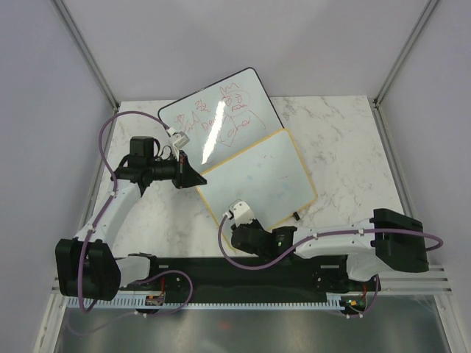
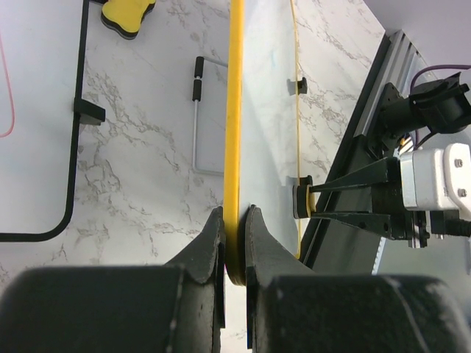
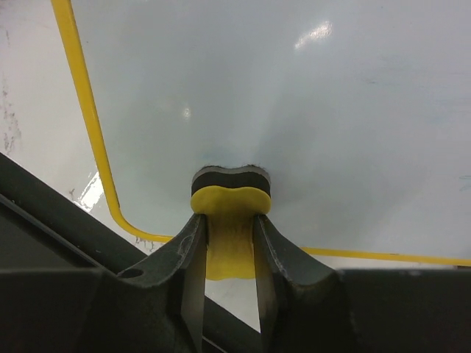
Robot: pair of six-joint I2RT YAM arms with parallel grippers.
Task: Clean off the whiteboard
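The whiteboard (image 1: 261, 176), yellow-framed, lies at the table's middle with only faint marks on its white face. My left gripper (image 1: 200, 179) is shut on its left edge. In the left wrist view the yellow frame (image 2: 234, 110) runs edge-on between the closed fingers of the left gripper (image 2: 235, 229). My right gripper (image 1: 243, 219) is at the board's near edge, shut on a yellow eraser. In the right wrist view the eraser (image 3: 230, 193) has its black felt pressed against the board's face (image 3: 294, 95), with the right gripper (image 3: 229, 224) behind it.
A larger black-framed whiteboard (image 1: 221, 114) with red scribbles lies behind, partly under the yellow one. The left wrist view also shows a second yellow eraser (image 2: 126, 13), a metal bracket (image 2: 200, 118) on the marble and a black clip (image 2: 301, 85) on the board's edge.
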